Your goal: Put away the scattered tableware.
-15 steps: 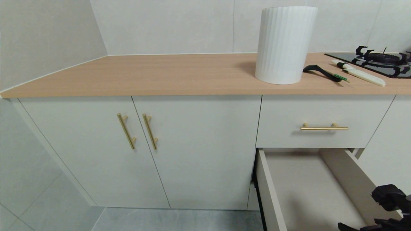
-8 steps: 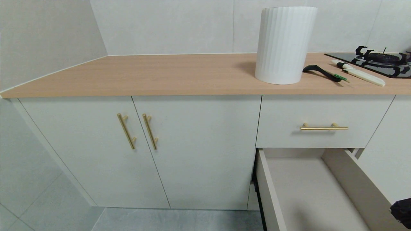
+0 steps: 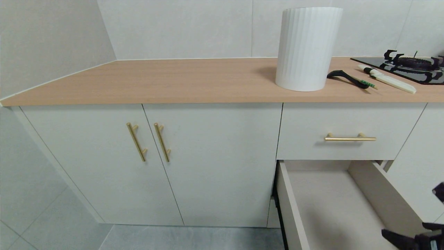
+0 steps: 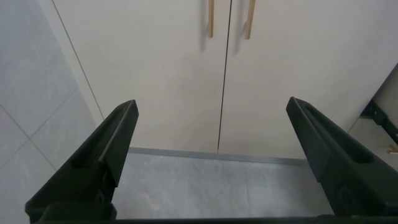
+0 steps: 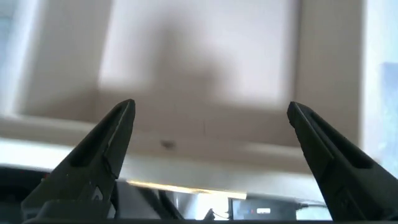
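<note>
We judge the task to be at its start. The lower drawer [image 3: 290, 205] stands pulled out at the lower right of the head view. The tableware lies on the table [image 3: 173, 81] at the upper right: a black spoon [image 3: 348, 78], a white knife-like piece [image 3: 390, 80] and a thin green-tipped item [image 3: 368, 83]. They sit just beside a tall white ribbed container [image 3: 307, 48] and near the stove [image 3: 412, 64].

The right claw [image 5: 210, 107] hangs over the drawer with its 2 fingers spread wide and nothing between them. The left claw [image 4: 211, 106] is equally wide apart and empty, facing the cabinet doors [image 4: 155, 62].

The next move, we think, calls for raising 1 arm to the table and closing on a thin, low-lying handle.

The drawer's front and the stove are cut off at the frame edges. We cannot tell whether the green-tipped item is chopsticks.
</note>
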Available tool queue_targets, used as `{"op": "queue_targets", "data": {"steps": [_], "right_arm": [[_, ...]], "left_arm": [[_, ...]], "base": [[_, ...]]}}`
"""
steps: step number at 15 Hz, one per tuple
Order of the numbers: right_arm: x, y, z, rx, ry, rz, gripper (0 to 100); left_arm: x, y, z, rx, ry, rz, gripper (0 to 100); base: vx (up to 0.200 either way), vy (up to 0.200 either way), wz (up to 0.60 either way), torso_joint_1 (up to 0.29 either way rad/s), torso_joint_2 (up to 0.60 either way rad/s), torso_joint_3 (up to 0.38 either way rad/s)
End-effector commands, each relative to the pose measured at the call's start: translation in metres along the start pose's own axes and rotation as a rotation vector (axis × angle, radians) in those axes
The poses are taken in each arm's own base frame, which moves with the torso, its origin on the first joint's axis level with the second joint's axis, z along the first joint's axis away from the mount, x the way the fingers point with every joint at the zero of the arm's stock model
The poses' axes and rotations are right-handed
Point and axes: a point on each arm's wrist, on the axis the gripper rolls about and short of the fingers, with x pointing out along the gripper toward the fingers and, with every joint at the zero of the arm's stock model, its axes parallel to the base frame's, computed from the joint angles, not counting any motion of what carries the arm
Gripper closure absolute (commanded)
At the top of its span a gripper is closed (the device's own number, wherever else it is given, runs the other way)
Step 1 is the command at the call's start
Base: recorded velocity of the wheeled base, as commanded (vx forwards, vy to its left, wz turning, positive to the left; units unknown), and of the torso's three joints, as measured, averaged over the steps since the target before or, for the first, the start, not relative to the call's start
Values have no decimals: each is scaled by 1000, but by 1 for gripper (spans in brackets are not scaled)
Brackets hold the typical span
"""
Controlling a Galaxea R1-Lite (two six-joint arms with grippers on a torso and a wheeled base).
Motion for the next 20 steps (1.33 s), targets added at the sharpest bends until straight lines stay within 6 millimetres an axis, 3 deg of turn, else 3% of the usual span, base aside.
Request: {"op": "queue_targets", "data": {"steps": [1, 2, 4, 6, 8, 11, 15, 20], "right_arm": [[-49, 1, 80, 13, -99, 71, 0], [-73, 2, 118, 15, -119, 119, 0], [-90, 4, 151, 12, -227, 229, 0], [-89, 6, 182, 16, -293, 238, 0], [-76, 6, 196, 24, -307, 227, 0], [-34, -5, 205, 42, -283, 185, 0], [-19, -30, 214, 73, -322, 104, 0], [-5, -31, 216, 64, -315, 114, 0]], "left_arm": [[0, 0, 0, -1, 0, 1, 0], [0, 0, 0, -1, 0, 1, 0], [0, 0, 0, -1, 0, 1, 0], [0, 0, 0, -1, 0, 1, 0], [0, 0, 0, -1, 0, 1, 0], [0, 0, 0, -1, 0, 1, 0], [0, 0, 0, -1, 0, 1, 0], [0, 0, 0, -1, 0, 1, 0]], "base": [[0, 0, 0, 0, 0, 0], [0, 0, 0, 0, 0, 0], [0, 0, 0, 0, 0, 0], [0, 0, 0, 0, 0, 0], [0, 0, 0, 0, 0, 0], [0, 0, 0, 0, 0, 0], [0, 0, 0, 1, -36, -40], [0, 0, 0, 42, -328, -333]]}}
